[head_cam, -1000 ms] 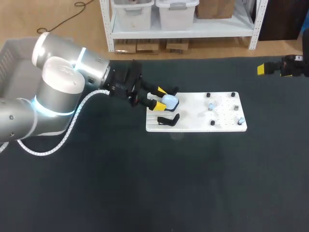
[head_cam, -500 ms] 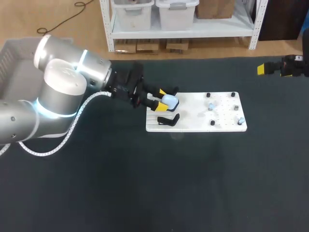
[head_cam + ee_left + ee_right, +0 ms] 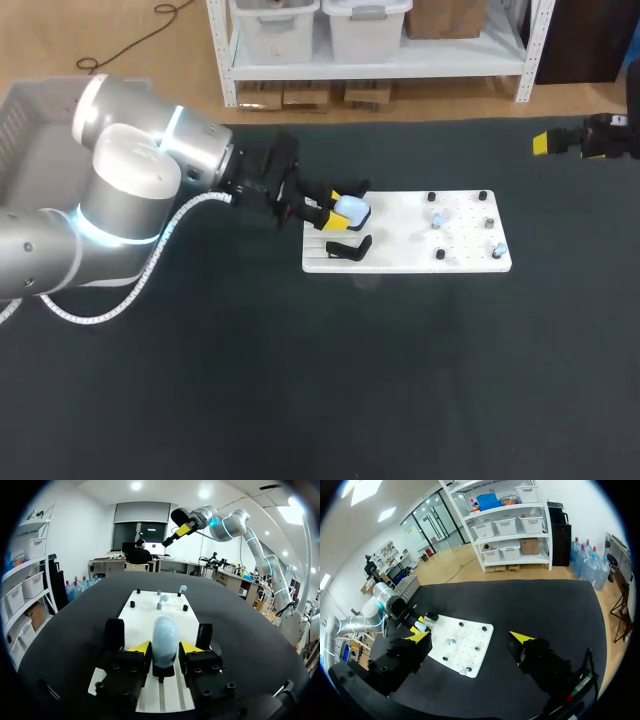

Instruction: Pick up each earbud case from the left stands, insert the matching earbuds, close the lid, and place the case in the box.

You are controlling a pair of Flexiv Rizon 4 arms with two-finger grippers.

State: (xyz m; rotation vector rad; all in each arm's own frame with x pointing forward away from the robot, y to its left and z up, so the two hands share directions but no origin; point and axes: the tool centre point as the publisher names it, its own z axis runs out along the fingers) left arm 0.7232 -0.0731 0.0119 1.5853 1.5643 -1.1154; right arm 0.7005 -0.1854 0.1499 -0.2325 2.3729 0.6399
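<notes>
Your table is covered edge to edge in a matte black surface. On it lies one white board, set towards the far edge and a little right of the middle, with its long sides running along the table's far edge.

The pale blue earbud case stands upright at the board's left end, on the middle stand. Your left gripper comes in low over the table from the left. In the left wrist view the left gripper is clamped on the case, with a yellow tip pressed against each side of it. The case's foot sits in a dark mount on the board.

Just nearside of the case, at the board's near-left corner, a black stand sits by itself. The right half of the board carries small black pegs and two pale earbuds, one near the middle and one towards the near-right corner.

Your right gripper hangs high over the table's far-right corner, well apart from the board, its fingers spread wide with nothing between them.

A grey box sits off the table's far-left corner, behind your left arm.
</notes>
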